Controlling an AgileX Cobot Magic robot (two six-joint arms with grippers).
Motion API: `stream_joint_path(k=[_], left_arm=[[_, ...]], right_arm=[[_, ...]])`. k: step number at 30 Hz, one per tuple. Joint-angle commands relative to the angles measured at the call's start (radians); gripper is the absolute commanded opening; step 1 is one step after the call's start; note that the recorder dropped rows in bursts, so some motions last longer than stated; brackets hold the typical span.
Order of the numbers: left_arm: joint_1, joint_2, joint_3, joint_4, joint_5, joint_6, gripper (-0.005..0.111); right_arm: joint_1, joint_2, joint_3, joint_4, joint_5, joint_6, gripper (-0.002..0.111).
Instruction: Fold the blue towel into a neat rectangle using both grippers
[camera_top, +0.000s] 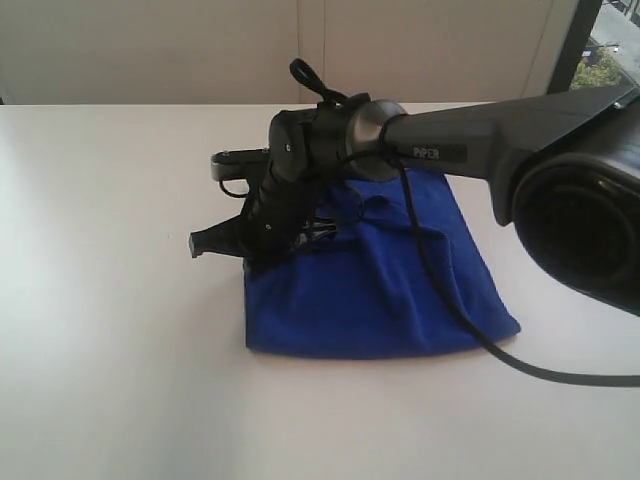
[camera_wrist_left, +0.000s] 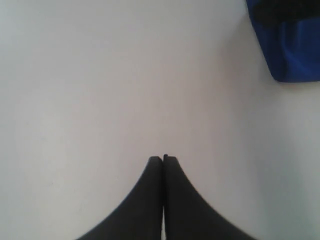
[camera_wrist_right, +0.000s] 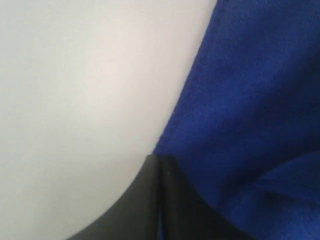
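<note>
The blue towel (camera_top: 380, 290) lies flat on the white table (camera_top: 110, 300) as a folded, roughly rectangular pad with slightly uneven edges. My right arm reaches in from the right and across the towel. Its black right gripper (camera_top: 205, 243) sits by the towel's left far edge. In the right wrist view the right gripper (camera_wrist_right: 159, 159) is shut, its tips at the hem of the towel (camera_wrist_right: 250, 100), with the cloth pinched between them. The left gripper (camera_wrist_left: 163, 158) is shut over bare table, well away from a towel corner (camera_wrist_left: 295, 55). The white label is hidden.
A black cable (camera_top: 450, 300) hangs from my right arm across the towel and off to the right. A pale wall (camera_top: 150, 50) runs behind the table's far edge. The left arm is outside the exterior view.
</note>
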Motion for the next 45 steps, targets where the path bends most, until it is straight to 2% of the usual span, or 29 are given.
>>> stream_joint_path(k=[1, 12, 20, 36, 45], left_arm=[[0.003, -0.009, 0.006, -0.011, 0.010, 0.000, 0.000], [0.003, -0.009, 0.006, -0.011, 0.010, 0.000, 0.000], [0.003, -0.009, 0.006, -0.011, 0.010, 0.000, 0.000], [0.003, -0.009, 0.006, -0.011, 0.010, 0.000, 0.000], [0.003, -0.009, 0.006, -0.011, 0.010, 0.000, 0.000]], right_arm=[[0.006, 0.004, 0.004, 0.031, -0.038, 0.007, 0.000], [0.006, -0.011, -0.001, 0.032, -0.039, 0.007, 0.000], [0.006, -0.046, 0.008, -0.094, 0.057, -0.007, 0.000], [0.018, 0.015, 0.009, 0.040, -0.005, -0.006, 0.000], [0.018, 0.015, 0.009, 0.045, -0.041, 0.003, 0.000]])
